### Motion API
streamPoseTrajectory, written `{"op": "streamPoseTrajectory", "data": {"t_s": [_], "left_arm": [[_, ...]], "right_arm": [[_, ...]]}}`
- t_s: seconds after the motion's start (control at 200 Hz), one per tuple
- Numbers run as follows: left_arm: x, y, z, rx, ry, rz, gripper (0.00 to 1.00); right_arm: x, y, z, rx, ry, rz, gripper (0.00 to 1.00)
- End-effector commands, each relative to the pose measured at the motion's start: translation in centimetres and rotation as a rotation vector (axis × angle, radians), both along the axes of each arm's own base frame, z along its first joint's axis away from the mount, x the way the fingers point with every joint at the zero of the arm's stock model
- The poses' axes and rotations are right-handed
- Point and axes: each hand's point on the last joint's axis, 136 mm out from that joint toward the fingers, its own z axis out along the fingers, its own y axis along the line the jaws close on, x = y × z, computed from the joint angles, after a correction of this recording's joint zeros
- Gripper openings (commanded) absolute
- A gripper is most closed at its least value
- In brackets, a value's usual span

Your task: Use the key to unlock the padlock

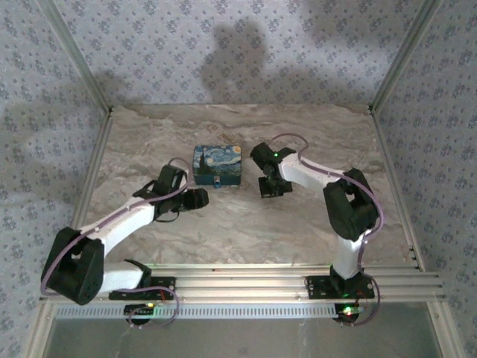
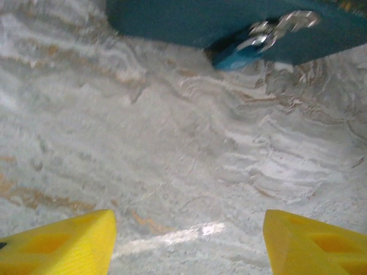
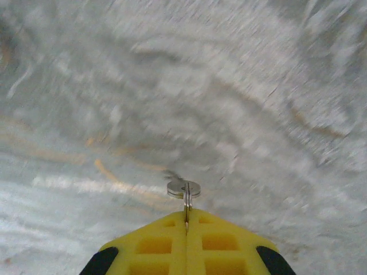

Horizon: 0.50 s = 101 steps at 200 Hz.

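The box (image 1: 217, 165), a dark-blue block with a light-blue and yellow swirl print, sits mid-table. In the left wrist view its dark body (image 2: 189, 20) crosses the top edge, with silver metal parts (image 2: 278, 26) and the blue padlock (image 2: 238, 54) at its lower side. My left gripper (image 1: 195, 198) is just in front and left of it, open, its yellow fingers (image 2: 63, 246) wide apart over bare table. My right gripper (image 1: 268, 188) is to the right of the box. Its yellow fingers (image 3: 186, 213) are shut on the key (image 3: 184, 189), pinched by its metal ring above the table.
The marbled tabletop (image 1: 246, 224) is bounded by patterned walls and metal frame posts (image 1: 391, 74) on both sides. An aluminium rail (image 1: 283, 280) carrying both arm bases runs along the near edge.
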Motion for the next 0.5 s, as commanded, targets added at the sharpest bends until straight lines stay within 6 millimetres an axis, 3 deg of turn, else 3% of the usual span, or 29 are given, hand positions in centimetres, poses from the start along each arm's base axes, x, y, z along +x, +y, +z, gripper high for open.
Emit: {"op": "streamPoseTrajectory", "data": {"t_s": [0.0,0.12,0.22,0.33,0.4,0.5], "left_arm": [[-1.1,0.1,-0.3,-0.023,-0.03,0.012,0.68],[-2.9,0.6,-1.5,-0.022,-0.023,0.018,0.68],[-4.1,0.9,-2.2,-0.023,-0.018,0.025,0.67],[-4.7,0.9,-2.3,-0.035,-0.024,0.027,0.67],[-4.4,0.8,-2.1,-0.036,-0.037,0.03,0.66],[-3.4,-0.1,-1.4,-0.043,-0.059,0.001,0.62]], "right_arm": [[-1.0,1.7,0.2,0.07,-0.028,-0.024,0.0],[-3.3,5.0,-0.8,0.11,-0.02,0.056,0.01],[-5.5,7.8,-0.6,0.127,-0.024,0.141,0.19],[-6.8,10.1,0.9,0.182,-0.046,0.181,0.41],[-6.9,10.4,1.9,0.209,-0.059,0.179,0.51],[-6.5,8.9,2.7,0.207,-0.059,0.105,0.53]]}}
